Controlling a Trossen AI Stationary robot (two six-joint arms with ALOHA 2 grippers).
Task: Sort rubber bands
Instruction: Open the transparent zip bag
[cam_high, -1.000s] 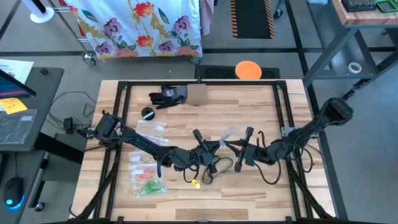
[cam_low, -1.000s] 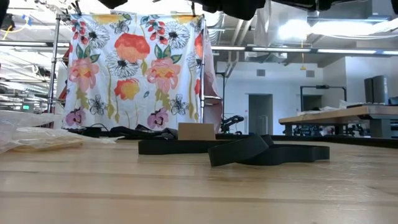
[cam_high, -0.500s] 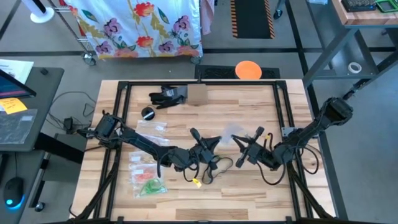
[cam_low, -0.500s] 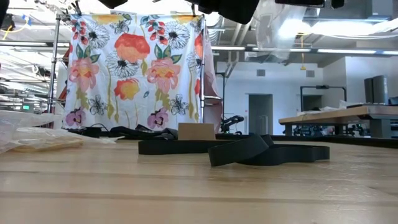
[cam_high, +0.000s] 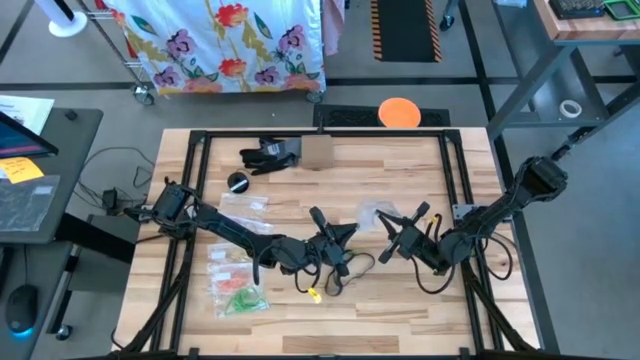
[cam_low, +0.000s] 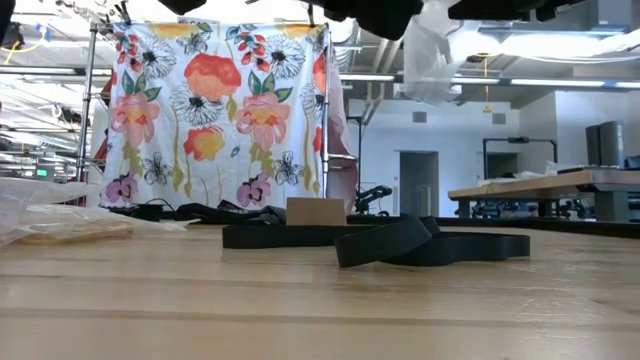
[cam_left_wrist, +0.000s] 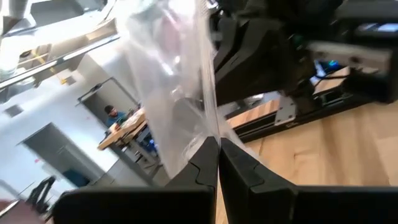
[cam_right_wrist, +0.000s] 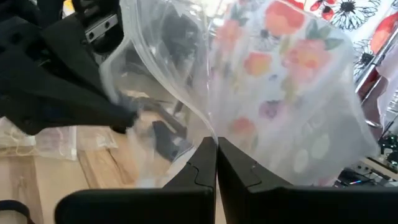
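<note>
A clear plastic zip bag (cam_high: 372, 212) hangs above the middle of the table between my two grippers. My left gripper (cam_high: 350, 230) reaches in from the left and is shut on it. My right gripper (cam_high: 386, 224) comes from the right and is shut on it too. In the low view the bag (cam_low: 430, 55) dangles from the picture's top. Green and orange rubber bands (cam_high: 240, 297) lie in a clear bag at the near left of the table. A small yellow tag is on my left gripper's cable. My left gripper pinches an edge of the clear bag (cam_left_wrist: 210, 127) between its two fingers, which point level. The bag stands up past the fingertips, clear of the table. My right gripper pinches the bag's film (cam_right_wrist: 208, 134) between its two fingers, also level, from the opposite side. The bag billows slack beyond the fingertips.
Two more flat clear bags (cam_high: 245, 203) (cam_high: 228, 253) lie at the left. A black strap loop (cam_high: 350, 268) lies under the grippers. A cardboard box (cam_high: 316, 151), a black glove (cam_high: 268, 153) and a black round piece (cam_high: 238, 181) sit at the far side.
My right gripper has turned at the wrist while staying on the bag. In the low view the bag has swung down and more of it hangs into sight.
</note>
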